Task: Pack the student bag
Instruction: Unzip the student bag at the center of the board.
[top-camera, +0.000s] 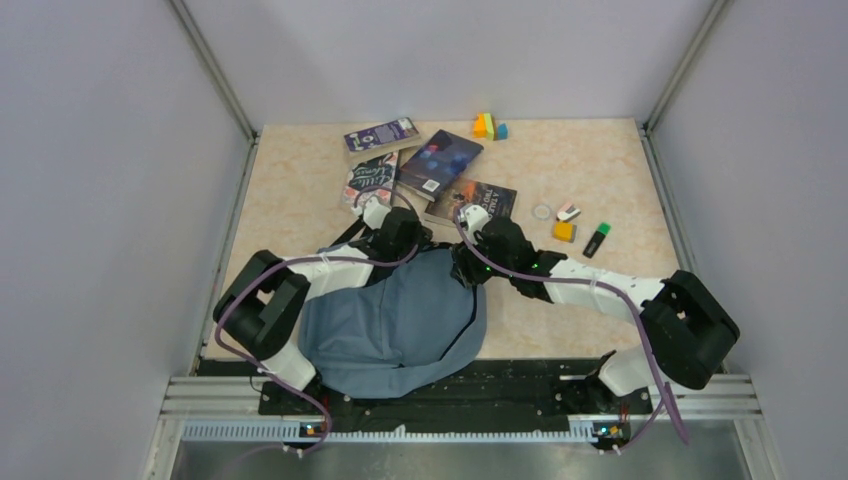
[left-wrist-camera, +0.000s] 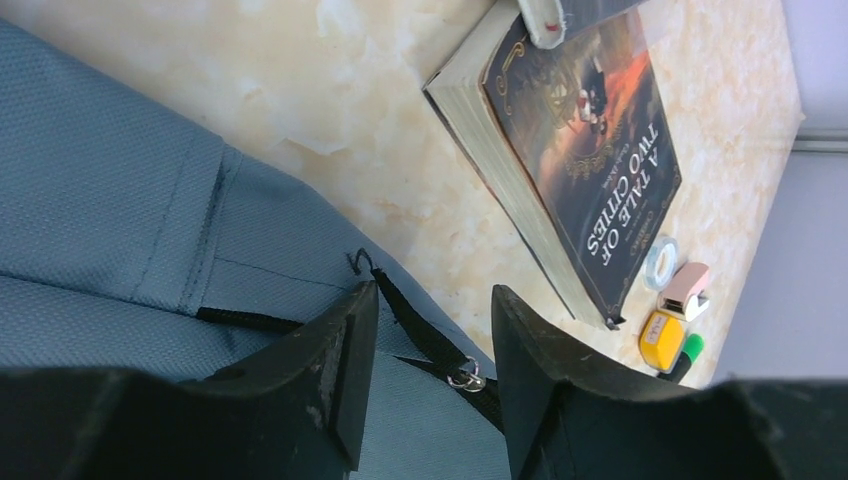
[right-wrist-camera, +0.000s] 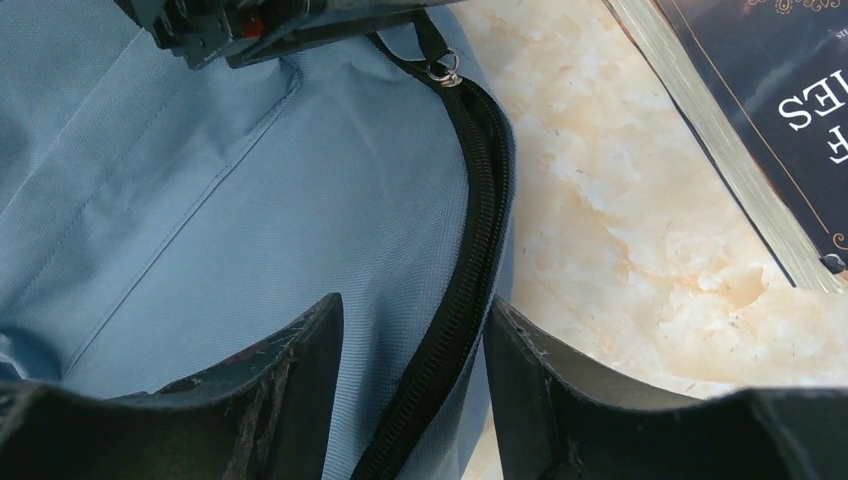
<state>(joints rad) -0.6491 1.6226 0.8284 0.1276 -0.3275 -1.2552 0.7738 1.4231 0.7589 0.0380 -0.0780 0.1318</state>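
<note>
student bag | flat on table, near edge, between both arms | zipper pull inside gap of left gripper, spread, empty | right gripper spread, empty, straddling zipper track lengthwise | nearer to pull: left

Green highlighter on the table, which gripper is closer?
Right. The right gripper is at the far edge of the student bag, left of the green highlighter; the left gripper is even farther left.
</note>
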